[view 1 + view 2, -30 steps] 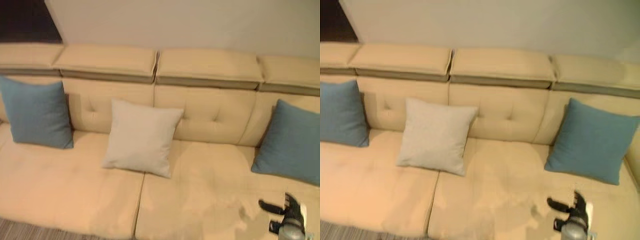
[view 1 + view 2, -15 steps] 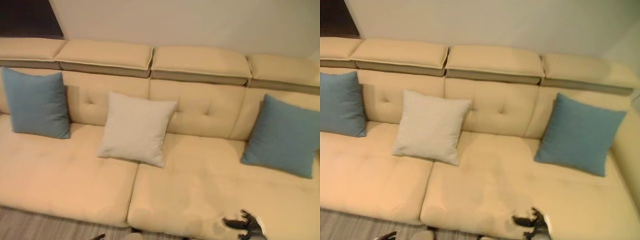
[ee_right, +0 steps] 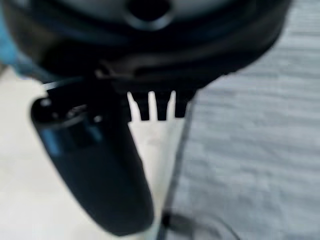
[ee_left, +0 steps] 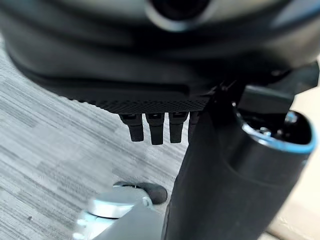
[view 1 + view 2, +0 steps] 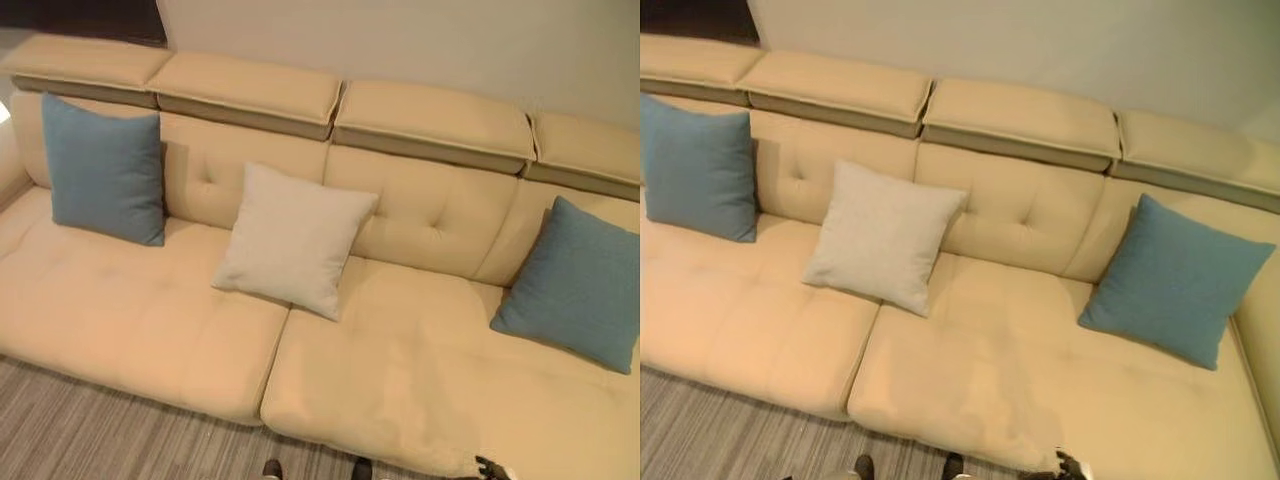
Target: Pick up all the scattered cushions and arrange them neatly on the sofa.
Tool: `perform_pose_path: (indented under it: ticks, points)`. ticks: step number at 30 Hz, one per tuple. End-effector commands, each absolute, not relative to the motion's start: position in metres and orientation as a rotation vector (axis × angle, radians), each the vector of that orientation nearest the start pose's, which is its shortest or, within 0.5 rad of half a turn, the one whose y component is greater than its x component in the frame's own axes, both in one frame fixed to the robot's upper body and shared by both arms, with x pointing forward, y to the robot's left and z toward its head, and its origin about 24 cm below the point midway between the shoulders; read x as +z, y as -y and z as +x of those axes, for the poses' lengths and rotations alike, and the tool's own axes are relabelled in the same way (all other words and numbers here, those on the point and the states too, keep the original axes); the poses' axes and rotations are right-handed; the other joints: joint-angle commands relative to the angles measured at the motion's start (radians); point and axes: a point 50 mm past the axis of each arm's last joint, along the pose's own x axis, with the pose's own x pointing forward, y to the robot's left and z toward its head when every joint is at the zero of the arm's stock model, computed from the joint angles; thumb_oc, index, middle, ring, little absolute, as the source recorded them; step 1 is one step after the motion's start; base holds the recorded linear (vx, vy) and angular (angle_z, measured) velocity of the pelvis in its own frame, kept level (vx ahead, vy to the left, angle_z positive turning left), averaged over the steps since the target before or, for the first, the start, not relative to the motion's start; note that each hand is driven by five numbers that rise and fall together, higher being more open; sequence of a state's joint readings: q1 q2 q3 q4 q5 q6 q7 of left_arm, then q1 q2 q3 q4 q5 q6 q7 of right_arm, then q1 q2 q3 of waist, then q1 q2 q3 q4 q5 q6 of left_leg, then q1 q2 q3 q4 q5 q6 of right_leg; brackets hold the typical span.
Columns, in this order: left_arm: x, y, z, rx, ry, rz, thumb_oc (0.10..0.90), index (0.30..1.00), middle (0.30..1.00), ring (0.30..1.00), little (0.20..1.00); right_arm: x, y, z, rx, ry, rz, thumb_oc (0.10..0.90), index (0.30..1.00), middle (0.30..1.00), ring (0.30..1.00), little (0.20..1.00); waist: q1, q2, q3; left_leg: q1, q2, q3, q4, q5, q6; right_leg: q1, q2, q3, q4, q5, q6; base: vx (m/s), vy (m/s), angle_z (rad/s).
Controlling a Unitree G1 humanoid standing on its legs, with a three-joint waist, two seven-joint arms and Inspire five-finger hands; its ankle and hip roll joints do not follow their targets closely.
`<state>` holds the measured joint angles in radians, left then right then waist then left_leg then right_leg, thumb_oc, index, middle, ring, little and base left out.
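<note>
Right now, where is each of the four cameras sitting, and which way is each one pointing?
Left eye view: on the head, looking down at the sofa, where a left blue cushion, a cream cushion and a right blue cushion lean on the backrest; the right hand peeks in at the bottom edge.
Right eye view: beside it, the same scene slightly offset.
Left wrist view: on the left arm, looking along the left hand at the striped floor.
Right wrist view: on the right arm, looking along the right hand, over the sofa's edge and the floor.

Three cushions [image 5: 292, 240] stand well apart along the sofa [image 5: 400, 370], against its backrest.
</note>
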<state>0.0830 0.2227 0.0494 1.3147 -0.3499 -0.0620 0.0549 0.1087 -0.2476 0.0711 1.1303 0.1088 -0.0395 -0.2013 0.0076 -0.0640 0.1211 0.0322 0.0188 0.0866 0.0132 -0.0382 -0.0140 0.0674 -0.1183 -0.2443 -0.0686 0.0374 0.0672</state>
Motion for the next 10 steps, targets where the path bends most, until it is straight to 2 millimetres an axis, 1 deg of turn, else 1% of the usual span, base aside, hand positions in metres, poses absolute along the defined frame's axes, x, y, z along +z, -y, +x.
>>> perform_pose_path:
  ticks: [1,4,5,6,8,10]
  points:
    - [-0.167,-0.245,0.042,0.459,-1.261,-0.047,0.8,0.9,0.9,0.9,0.9,-0.145,0.273,0.088,-0.377,-1.085,-0.336,0.8,0.9,0.9,0.9,0.9,0.002,0.029,-0.039,0.015,0.029,-0.034,-0.037,-0.028,-0.031,-0.033,0.057,-0.02,0.047,-0.066,0.017,-0.02,0.067,0.27]
    - [-0.167,-0.245,0.042,0.459,-1.261,-0.047,0.8,0.9,0.9,0.9,0.9,-0.145,0.273,0.088,-0.377,-1.085,-0.336,0.8,0.9,0.9,0.9,0.9,0.002,0.029,-0.039,0.015,0.029,-0.034,-0.037,-0.028,-0.031,-0.033,0.057,-0.02,0.047,-0.066,0.017,-0.01,0.036,0.27]
    - [-0.166,-0.242,0.05,0.43,-1.239,-0.022,0.8,0.9,0.9,0.9,0.9,-0.151,0.265,0.079,-0.346,-1.137,-0.334,0.8,0.9,0.9,0.9,0.9,-0.001,0.037,-0.053,0.04,0.018,-0.036,-0.081,-0.023,-0.021,-0.024,0.047,-0.019,0.034,-0.053,0.028,-0.1,0.212,-0.03]
    - [-0.165,-0.243,0.06,0.411,-1.223,0.023,0.8,0.9,0.9,0.9,0.9,-0.154,0.255,0.082,-0.318,-1.148,-0.325,0.8,0.9,0.9,0.9,0.9,-0.001,0.045,-0.061,0.048,0.005,-0.032,-0.101,-0.014,-0.013,-0.025,0.031,-0.014,0.027,-0.035,0.039,-0.11,0.236,-0.02]
    - [-0.164,-0.245,0.066,0.397,-1.217,0.043,0.8,0.9,0.9,0.9,0.9,-0.155,0.252,0.087,-0.299,-1.141,-0.332,0.8,0.9,0.9,0.9,0.9,-0.002,0.047,-0.065,0.044,0.001,-0.028,-0.101,-0.013,-0.011,-0.026,0.025,-0.01,0.023,-0.028,0.043,-0.07,0.093,-0.01]
    - [-0.164,-0.245,0.066,0.397,-1.217,0.043,0.8,0.9,0.9,0.9,0.9,-0.155,0.252,0.087,-0.299,-1.141,-0.332,0.8,0.9,0.9,0.9,0.9,-0.002,0.047,-0.066,0.044,0.001,-0.028,-0.101,-0.013,-0.011,-0.026,0.025,-0.01,0.023,-0.028,0.043,0.0,0.0,0.0]
